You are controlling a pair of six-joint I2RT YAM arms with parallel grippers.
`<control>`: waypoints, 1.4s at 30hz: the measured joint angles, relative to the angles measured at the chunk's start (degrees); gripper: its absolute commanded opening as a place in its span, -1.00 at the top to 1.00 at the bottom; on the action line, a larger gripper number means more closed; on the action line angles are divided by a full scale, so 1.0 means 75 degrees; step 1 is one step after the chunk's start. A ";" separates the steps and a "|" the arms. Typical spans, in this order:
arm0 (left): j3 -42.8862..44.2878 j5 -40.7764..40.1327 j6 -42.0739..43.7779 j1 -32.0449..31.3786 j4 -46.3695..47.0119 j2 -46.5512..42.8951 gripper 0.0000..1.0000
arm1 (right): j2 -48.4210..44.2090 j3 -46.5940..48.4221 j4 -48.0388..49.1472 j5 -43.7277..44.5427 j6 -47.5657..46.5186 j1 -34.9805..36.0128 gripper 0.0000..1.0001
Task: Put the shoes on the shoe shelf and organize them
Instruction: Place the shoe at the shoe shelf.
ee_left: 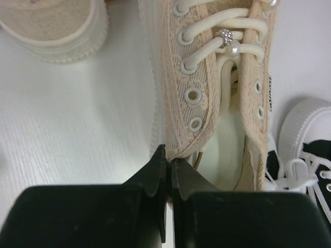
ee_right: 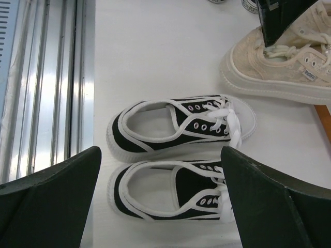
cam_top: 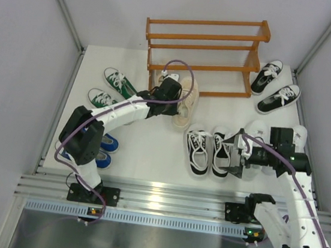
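The shoe shelf point(cam_top: 205, 44), bare but for one beige shoe, stands at the back of the table. My left gripper point(cam_top: 177, 101) point(ee_left: 168, 156) is shut on the side collar of a beige shoe point(ee_left: 217, 77) point(cam_top: 188, 96), just in front of the shelf. The second beige shoe point(ee_left: 51, 26) lies beside it, on the shelf. My right gripper point(cam_top: 227, 156) point(ee_right: 160, 175) hangs open above a black pair point(ee_right: 176, 124) point(cam_top: 198, 149) with nothing between its fingers point(ee_right: 51, 191). Green shoes point(cam_top: 117, 82) lie at the left, blue shoes point(cam_top: 107, 148) under the left arm.
Another black pair point(cam_top: 275, 89) lies at the back right beside the shelf. White shoes point(cam_top: 256, 130) sit at the right, partly under the right arm. A metal rail point(ee_right: 46, 77) runs along the table's near edge. Grey walls close both sides.
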 measured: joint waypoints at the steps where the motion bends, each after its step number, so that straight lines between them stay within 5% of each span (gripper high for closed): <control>1: 0.0058 0.0015 0.0012 0.0079 -0.0006 0.0087 1.00 | 0.0000 0.0000 -0.0020 -0.0003 -0.0029 -0.0032 -0.99; 20: 0.2445 -0.0181 0.0067 0.0676 -0.0012 0.2063 1.00 | 0.0006 0.0000 -0.0935 -0.0096 -0.1032 -0.0146 -0.99; 35: 0.2541 -0.0694 -0.0224 0.0991 0.0737 0.2789 1.00 | 0.0108 0.0000 -0.1221 -0.0149 -0.1341 -0.0169 -0.99; 42: 0.2565 -0.0501 -0.0402 0.1119 0.1113 0.2827 0.29 | 0.0152 0.0000 -0.1253 -0.0172 -0.1343 -0.0245 -0.99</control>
